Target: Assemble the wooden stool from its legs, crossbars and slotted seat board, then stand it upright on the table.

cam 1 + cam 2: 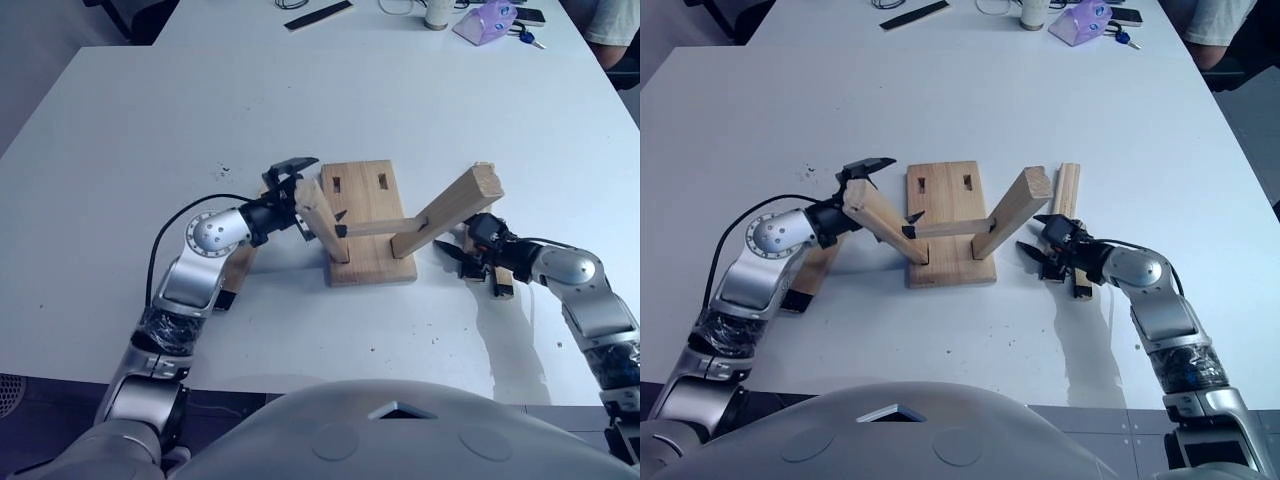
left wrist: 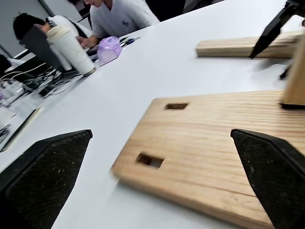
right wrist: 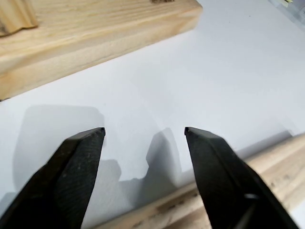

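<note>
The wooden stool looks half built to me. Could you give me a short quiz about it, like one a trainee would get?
1. True or false: the seat board lies flat on the table.
2. How many slots at the board's far end have nothing in them? A) none B) two C) four
3. Fill in the missing word: the two leaning legs on the near end of the board are joined by a ____.

Key: 1 true; 2 B; 3 crossbar.
</note>
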`<state>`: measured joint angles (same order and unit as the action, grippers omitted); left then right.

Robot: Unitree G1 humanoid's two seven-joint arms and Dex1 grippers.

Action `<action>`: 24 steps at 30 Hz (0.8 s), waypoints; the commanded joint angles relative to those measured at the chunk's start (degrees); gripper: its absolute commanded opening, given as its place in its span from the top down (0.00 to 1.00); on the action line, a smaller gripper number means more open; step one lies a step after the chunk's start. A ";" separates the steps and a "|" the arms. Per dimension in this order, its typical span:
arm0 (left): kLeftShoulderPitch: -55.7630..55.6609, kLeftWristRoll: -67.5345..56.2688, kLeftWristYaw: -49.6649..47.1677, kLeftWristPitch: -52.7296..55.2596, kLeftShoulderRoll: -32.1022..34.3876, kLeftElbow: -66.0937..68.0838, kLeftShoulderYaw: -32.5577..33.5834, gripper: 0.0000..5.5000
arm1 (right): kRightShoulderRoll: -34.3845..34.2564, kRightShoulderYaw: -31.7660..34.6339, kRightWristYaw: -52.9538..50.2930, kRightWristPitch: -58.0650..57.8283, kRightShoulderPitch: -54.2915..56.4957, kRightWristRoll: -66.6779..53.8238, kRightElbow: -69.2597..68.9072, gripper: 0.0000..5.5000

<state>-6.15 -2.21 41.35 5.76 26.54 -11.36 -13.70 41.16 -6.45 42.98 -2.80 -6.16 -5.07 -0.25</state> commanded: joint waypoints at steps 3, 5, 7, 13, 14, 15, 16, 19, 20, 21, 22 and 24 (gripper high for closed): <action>6.35 -0.95 1.63 5.75 2.45 -11.30 -2.11 0.02 | 4.55 -0.34 3.75 -7.99 -7.19 -0.76 -14.56 0.44; 7.16 -1.30 2.25 6.74 3.57 -12.65 -1.68 0.02 | 6.05 0.37 5.06 -10.25 -8.68 -1.69 -18.82 0.44; 7.57 -1.86 3.52 6.92 5.43 -13.39 -0.78 0.02 | 8.23 1.53 6.73 -11.89 -11.09 -2.25 -22.42 0.44; 3.93 -10.19 8.84 10.09 8.11 -14.49 3.52 0.02 | 14.62 4.53 12.30 -14.13 -22.39 -3.85 -31.67 0.44; 2.06 -11.01 8.74 10.51 7.58 -13.07 4.11 0.02 | 15.20 4.37 13.09 -14.61 -23.45 -4.11 -32.83 0.44; 0.06 -11.11 8.34 10.60 6.92 -11.17 4.40 0.02 | 15.51 4.03 13.68 -15.00 -23.98 -4.35 -33.73 0.44; -2.61 -10.48 7.84 9.86 5.99 -8.01 4.28 0.02 | 15.34 3.21 14.13 -15.73 -24.08 -4.97 -34.67 0.44; -10.91 -4.75 6.07 1.16 2.86 4.94 1.69 0.02 | 12.48 -0.48 14.22 -18.34 -22.76 -7.22 -36.95 0.44; -14.25 -1.40 5.22 -5.35 1.67 11.70 0.06 0.02 | 10.84 -1.89 13.58 -19.22 -22.16 -8.12 -37.34 0.44; -18.02 2.42 3.87 -12.08 0.52 19.85 -1.88 0.02 | 9.10 -3.30 12.61 -19.88 -21.33 -8.45 -37.34 0.44; -21.58 5.90 2.35 -18.24 -0.47 27.81 -3.73 0.02 | 7.46 -4.66 11.66 -20.32 -20.32 -8.30 -37.04 0.44; -26.65 10.98 0.76 -27.85 -1.49 40.20 -6.76 0.02 | 4.88 -6.83 10.26 -21.06 -17.63 -7.55 -35.79 0.44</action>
<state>-23.04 -1.57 45.34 -4.87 27.39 6.93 -14.56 50.35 -9.66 56.05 -21.21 -28.27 -12.49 -36.47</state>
